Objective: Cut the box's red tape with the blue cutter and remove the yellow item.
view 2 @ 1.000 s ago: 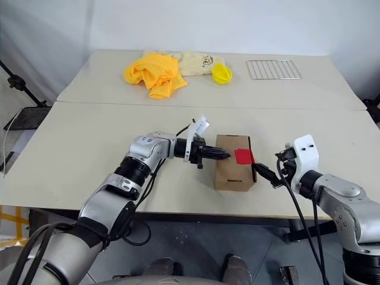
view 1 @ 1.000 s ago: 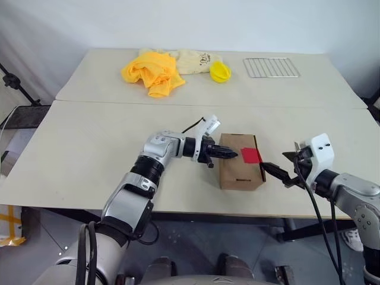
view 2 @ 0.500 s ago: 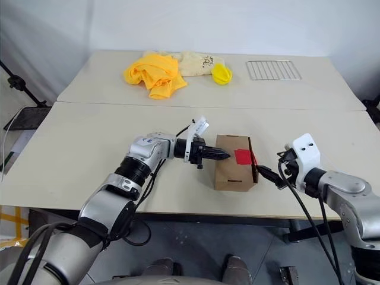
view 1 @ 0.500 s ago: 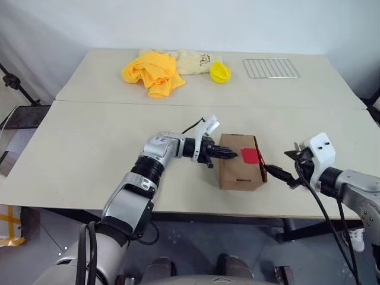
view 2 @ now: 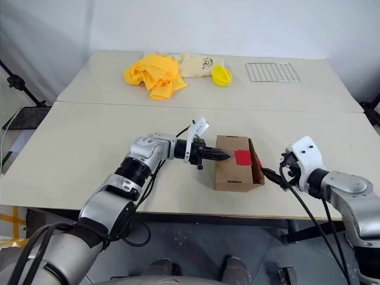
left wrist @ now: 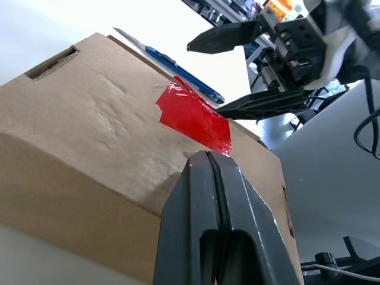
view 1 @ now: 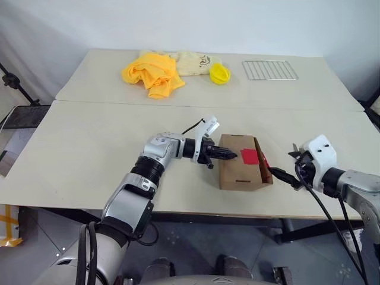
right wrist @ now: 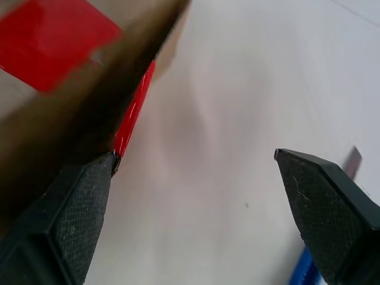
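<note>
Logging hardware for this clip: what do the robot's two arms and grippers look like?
Both arms are silver-grey metal segments joined by black ribbed joints. The left gripper has two black fingers and a white bracket at the wrist, with a thin black cable. The right gripper has matching black fingers with textured pads, a white housing block behind them, and black cables hanging below.

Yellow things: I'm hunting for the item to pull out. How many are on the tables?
2, both on the far table: a crumpled yellow cloth at its left, and a small yellow object beside the cream bag. The box may hide another inside.
</note>
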Motion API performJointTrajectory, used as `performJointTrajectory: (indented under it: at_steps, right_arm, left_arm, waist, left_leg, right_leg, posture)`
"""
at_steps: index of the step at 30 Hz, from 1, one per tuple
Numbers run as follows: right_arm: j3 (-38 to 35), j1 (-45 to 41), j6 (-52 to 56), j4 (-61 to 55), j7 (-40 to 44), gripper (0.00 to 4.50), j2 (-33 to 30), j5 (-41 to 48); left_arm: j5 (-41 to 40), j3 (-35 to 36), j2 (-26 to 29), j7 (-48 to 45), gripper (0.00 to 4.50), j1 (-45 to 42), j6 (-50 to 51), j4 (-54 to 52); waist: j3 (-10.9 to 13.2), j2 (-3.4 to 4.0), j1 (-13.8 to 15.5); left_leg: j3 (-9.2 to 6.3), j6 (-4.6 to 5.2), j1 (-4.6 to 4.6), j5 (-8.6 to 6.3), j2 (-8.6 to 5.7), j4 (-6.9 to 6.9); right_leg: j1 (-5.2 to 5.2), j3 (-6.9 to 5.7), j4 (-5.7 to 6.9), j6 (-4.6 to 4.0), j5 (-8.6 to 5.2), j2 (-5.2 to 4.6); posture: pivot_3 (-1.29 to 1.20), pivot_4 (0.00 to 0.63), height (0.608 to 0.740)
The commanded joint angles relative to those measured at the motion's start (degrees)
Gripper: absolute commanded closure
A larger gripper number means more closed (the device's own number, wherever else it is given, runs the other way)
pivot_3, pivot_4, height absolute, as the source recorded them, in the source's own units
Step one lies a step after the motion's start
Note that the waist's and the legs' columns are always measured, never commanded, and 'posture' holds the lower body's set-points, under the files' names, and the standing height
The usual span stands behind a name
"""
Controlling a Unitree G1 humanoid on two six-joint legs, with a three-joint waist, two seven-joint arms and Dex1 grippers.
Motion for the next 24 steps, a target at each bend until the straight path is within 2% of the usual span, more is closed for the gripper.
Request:
performJointTrajectory:
  at_steps: [1, 9, 18, 24]
  right_arm:
    - [4.5, 3.3, 1.0, 3.6, 1.4, 0.03, -0.2, -2.7]
    - [4.7, 4.0, -0.9, 5.4, 3.4, 0.03, -1.6, -4.7]
    - [-5.2, 0.6, 2.2, 6.5, 4.4, 0.03, -1.3, 1.3]
    - [-9.6, -2.0, 9.3, 5.1, 2.7, 0.03, 1.1, 7.0]
  left_arm:
    - [1.6, -0.9, 0.3, 0.7, 4.50, 1.5, 1.0, -0.3]
    - [1.7, -0.8, 0.3, 1.1, 4.50, 2.0, 1.3, -0.9]
    - [1.7, -0.6, 0.5, 1.5, 4.50, 2.0, 1.3, -0.9]
    - [1.9, -0.8, 0.5, 1.4, 4.50, 2.2, 1.4, -0.9]
  waist:
    - [0.0, -0.03, 0.1]
    - [0.0, -0.01, 0.0]
    - [0.1, 0.07, 0.1]
    - [0.1, 0.10, 0.1]
  left_leg:
    - [0.00, 0.00, -0.01, 0.00, 0.00, 0.00]
    - [-0.01, -0.01, -0.02, 0.00, 0.00, 0.03]
    - [-0.01, -0.01, -0.07, -0.01, -0.02, 0.04]
    - [-0.02, -0.01, -0.06, 0.00, -0.01, 0.04]
  right_leg:
    - [0.00, 0.00, 0.00, 0.00, 0.00, 0.00]
    - [0.01, -0.02, -0.03, 0.00, 0.00, 0.00]
    - [0.00, -0.03, -0.06, 0.00, 0.00, -0.02]
    - [-0.01, -0.03, -0.06, 0.00, 0.00, -0.01]
  posture:
    - [0.00, 0.150, 0.740]
    - [0.00, 0.150, 0.740]
    - [0.00, 0.150, 0.740]
    - [0.00, 0.150, 0.740]
